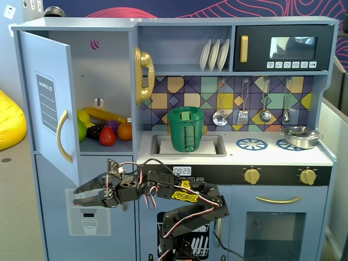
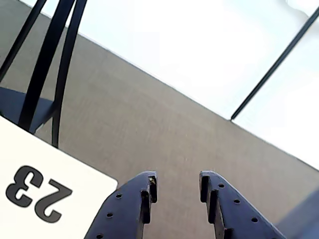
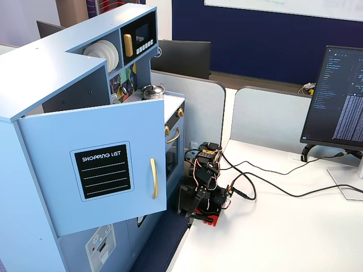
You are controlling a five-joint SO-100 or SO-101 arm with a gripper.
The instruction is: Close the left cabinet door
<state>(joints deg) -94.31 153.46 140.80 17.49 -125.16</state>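
The left cabinet door (image 1: pixel 51 103) is light blue with a black "SHOPPING LIST" panel and a curved gold handle (image 1: pixel 63 136). It stands swung wide open, out from the toy kitchen. In a fixed view from the side its front face (image 3: pixel 102 170) and handle (image 3: pixel 153 178) show plainly. My gripper (image 1: pixel 77 196) points left in a fixed view, just below the door's bottom corner and apart from it. In the wrist view the gripper (image 2: pixel 178 181) is open and empty, with only grey carpet between the fingers. In the side view the gripper shows to the right of the door's edge, clear of it.
Toy fruit (image 1: pixel 103 128) lies in the open cabinet. Below it is the water-dispenser door (image 1: pixel 87 217). A green bin (image 1: pixel 186 129) stands in the sink and a gold phone (image 1: pixel 144 75) hangs beside the cabinet. A white card marked 23 (image 2: pixel 40 189), a monitor (image 3: pixel 340 102) and cables (image 3: pixel 272 181) are nearby.
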